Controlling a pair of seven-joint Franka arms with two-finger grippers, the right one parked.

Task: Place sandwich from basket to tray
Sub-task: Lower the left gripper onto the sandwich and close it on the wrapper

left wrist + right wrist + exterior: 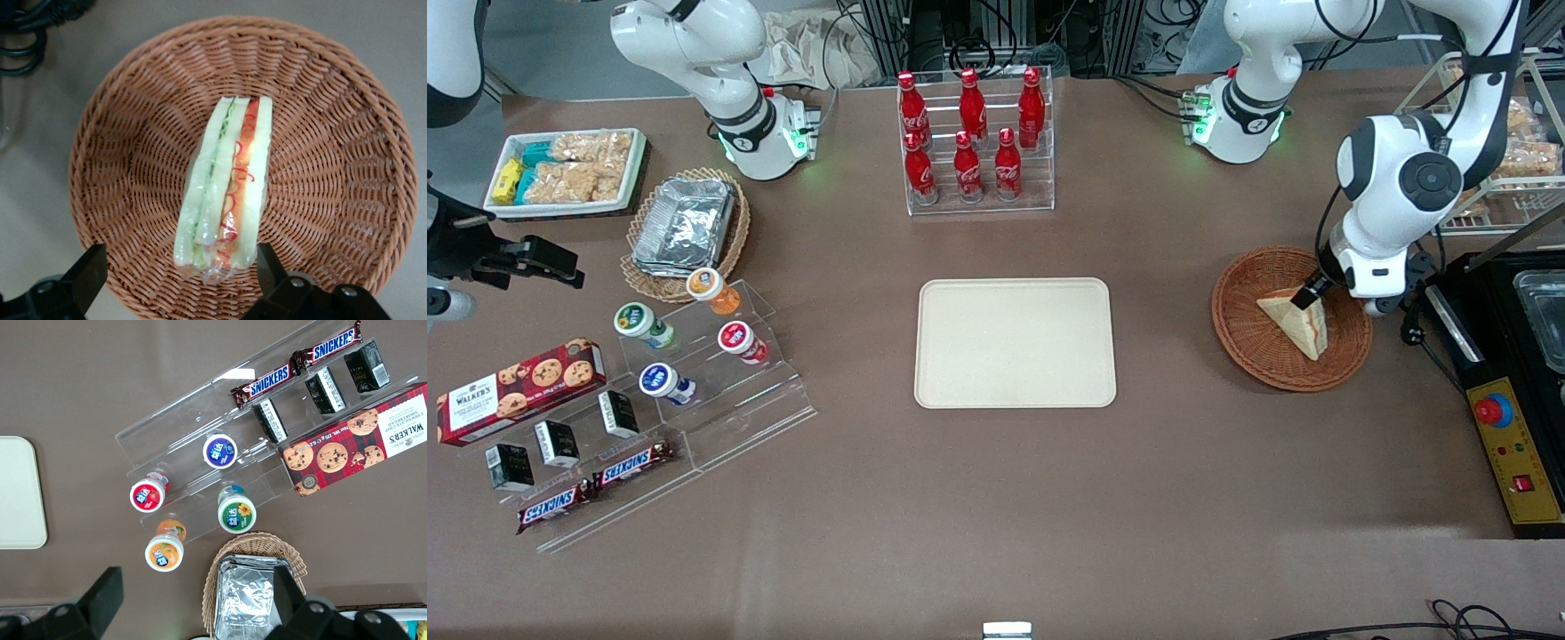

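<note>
The sandwich [1300, 324] is a plastic-wrapped white-bread wedge lying in the reddish-brown wicker basket [1245, 348] toward the working arm's end of the table. In the left wrist view the sandwich [227, 183] shows its red, orange and green filling, cut edge up, in the basket [120, 167]. My left gripper [1312, 293] hangs low over the basket, open, and its fingers are still above the sandwich [179, 275]. In the left wrist view one fingertip [268, 267] lines up with the edge of the wrap. The other [90, 270] stands well apart. The cream-beige tray [1014, 342] lies bare at the table's middle.
A black appliance with a yellow control box [1513, 449] stands close beside the basket. A wire rack [1507, 169] is farther from the camera. A rack of red bottles [974, 138] stands above the tray. The foil basket [685, 227], cups and snacks lie toward the parked arm's end.
</note>
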